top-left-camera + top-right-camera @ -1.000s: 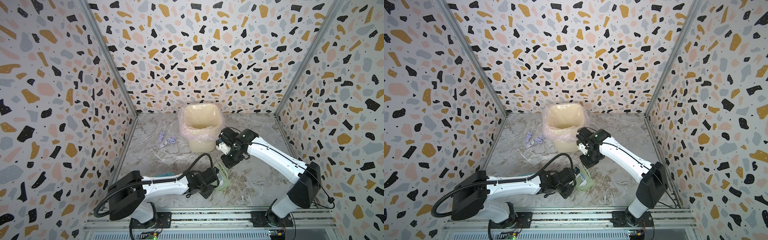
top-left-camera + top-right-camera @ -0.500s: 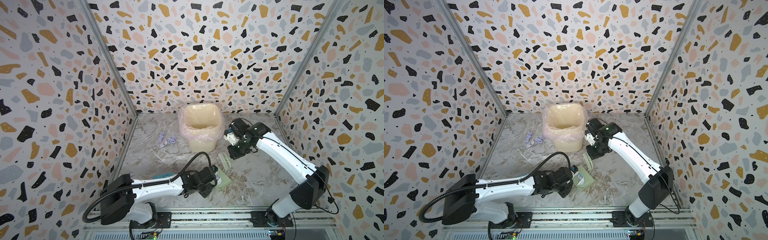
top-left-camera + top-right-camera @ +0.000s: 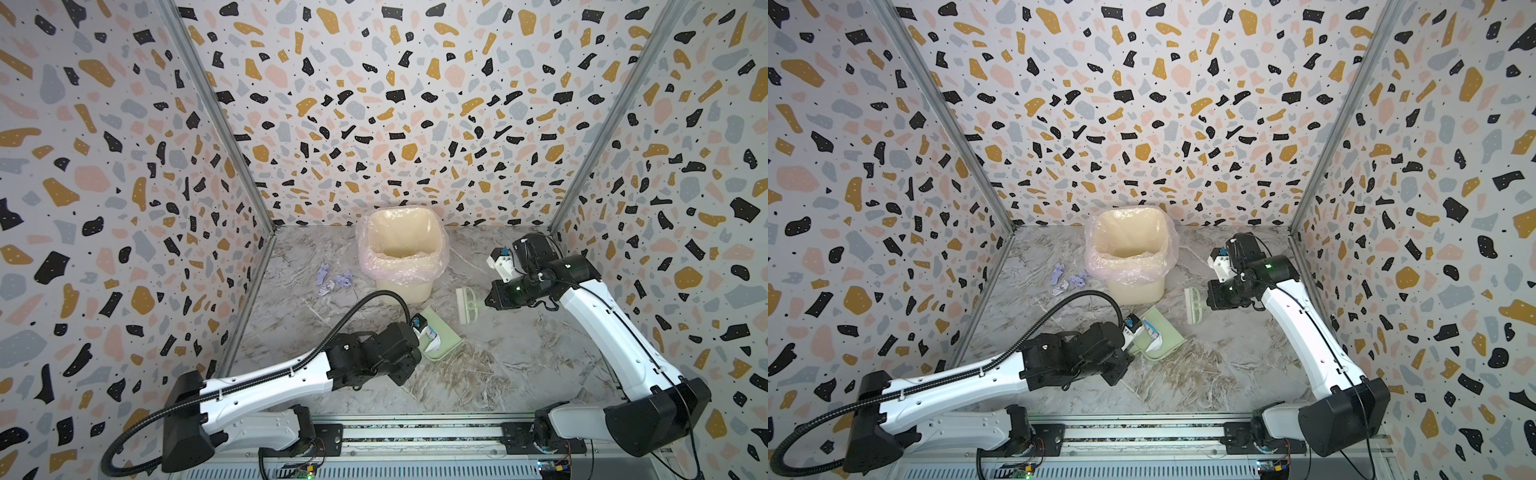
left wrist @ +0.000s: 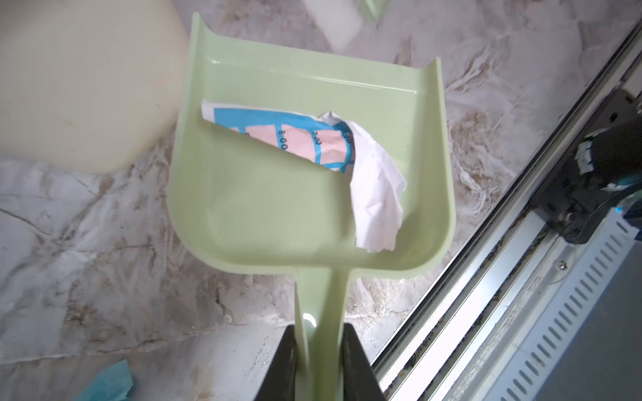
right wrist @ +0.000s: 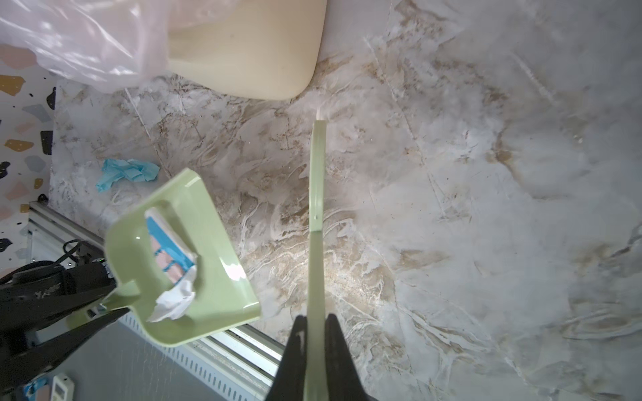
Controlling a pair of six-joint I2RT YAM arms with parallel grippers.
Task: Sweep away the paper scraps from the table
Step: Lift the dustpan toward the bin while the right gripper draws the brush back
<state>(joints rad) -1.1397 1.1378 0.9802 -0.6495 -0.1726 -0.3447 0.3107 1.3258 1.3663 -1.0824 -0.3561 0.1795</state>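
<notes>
My left gripper [image 4: 319, 333] is shut on the handle of the pale green dustpan [image 4: 278, 215], which hangs tilted near the table's front. A white printed paper scrap [image 4: 312, 139] lies in the pan. To the right of the dustpan [image 3: 444, 336], my right gripper [image 5: 316, 319] is shut on the handle of a pale green brush [image 5: 318, 180], and the brush [image 3: 467, 305] is clear of the pan. Lavender paper scraps [image 3: 336, 280] lie on the marble table [image 3: 519, 353] left of the bin. A light blue scrap [image 5: 126, 172] lies near the front left, hidden by my left arm in both top views.
A cream bin [image 3: 409, 289] with a pink liner stands at the back middle, just behind the dustpan and brush. Speckled walls close in the table on three sides. A metal rail [image 3: 415, 432] runs along the front edge.
My right gripper has carried the brush to the right, away from the bin and off the dustpan. The left gripper has lifted the dustpan higher, with its arm raised.
</notes>
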